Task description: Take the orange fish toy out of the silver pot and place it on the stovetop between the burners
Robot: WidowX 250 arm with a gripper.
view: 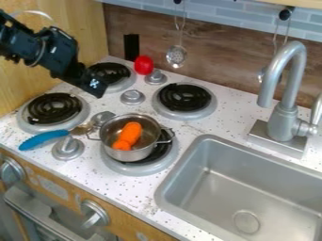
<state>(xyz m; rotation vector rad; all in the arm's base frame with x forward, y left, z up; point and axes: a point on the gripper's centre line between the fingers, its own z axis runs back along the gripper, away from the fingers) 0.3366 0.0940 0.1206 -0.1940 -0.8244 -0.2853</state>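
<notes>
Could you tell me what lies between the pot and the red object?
In the camera view, a grey knob stands on the speckled counter between the pot and the red object; another knob is beside the latter.

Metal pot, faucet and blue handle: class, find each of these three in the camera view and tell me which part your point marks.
Metal pot (136,155): camera view, on its outer front wall.
Faucet (284,123): camera view, on its thick lower body.
Blue handle (44,140): camera view, on its middle.

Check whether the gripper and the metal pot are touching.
Apart. The camera view shows the gripper above and to the left of the metal pot in the image, with a strip of speckled white countertop visible between them.
</notes>
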